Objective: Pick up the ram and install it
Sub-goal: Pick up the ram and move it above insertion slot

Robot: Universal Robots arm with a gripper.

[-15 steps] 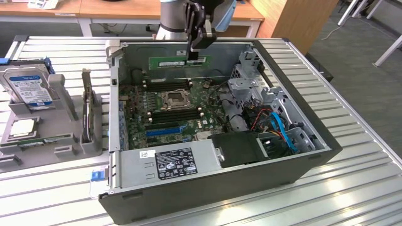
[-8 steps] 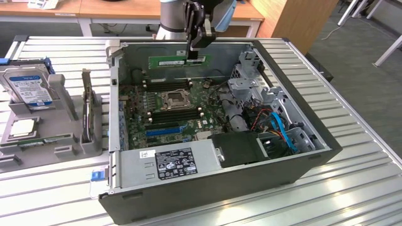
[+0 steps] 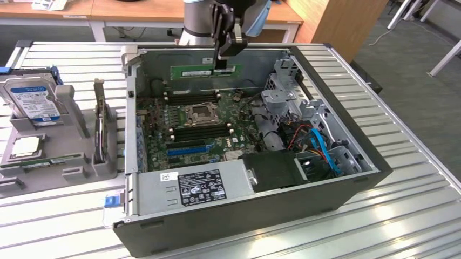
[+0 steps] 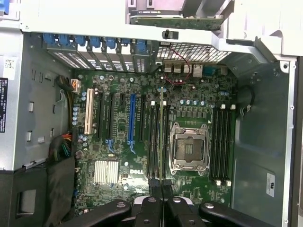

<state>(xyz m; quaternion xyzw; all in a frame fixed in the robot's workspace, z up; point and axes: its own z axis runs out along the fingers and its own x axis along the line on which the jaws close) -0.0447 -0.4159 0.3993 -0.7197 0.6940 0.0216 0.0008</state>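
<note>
Open computer case (image 3: 252,221) lies on its side on a slatted metal worktop (image 3: 403,216), side panel off, insides exposed.

In the case:
- green motherboard (image 3: 202,124) on the floor of the case, empty processor socket (image 3: 200,113) near its middle
- two banks of black memory slots, one on either side of the socket (image 3: 191,97) (image 3: 198,131)
- grey power supply (image 3: 191,186) with a black label along the near wall
- blue cables (image 3: 324,151) and a metal drive cage (image 3: 288,97) at the exterior view's right

Gripper (image 3: 224,66) hangs over the middle of the case, fingers pressed together and pinching the ram (image 3: 205,71) by its top edge. The ram is level, lengthwise across the case, in the air above the board and well away from the far wall.

From the wrist, the ram (image 4: 161,137) shows edge-on as a thin line running out from the gripper (image 4: 162,187). It overlaps the slot bank (image 4: 154,137) beside the socket (image 4: 189,149).

Grey holder (image 3: 58,156) sits on the worktop at the exterior view's left, beside the case. In it: a hard drive (image 3: 32,100) propped up, a processor chip (image 3: 25,145) lying flat, a card (image 3: 101,118) standing on edge.
</note>
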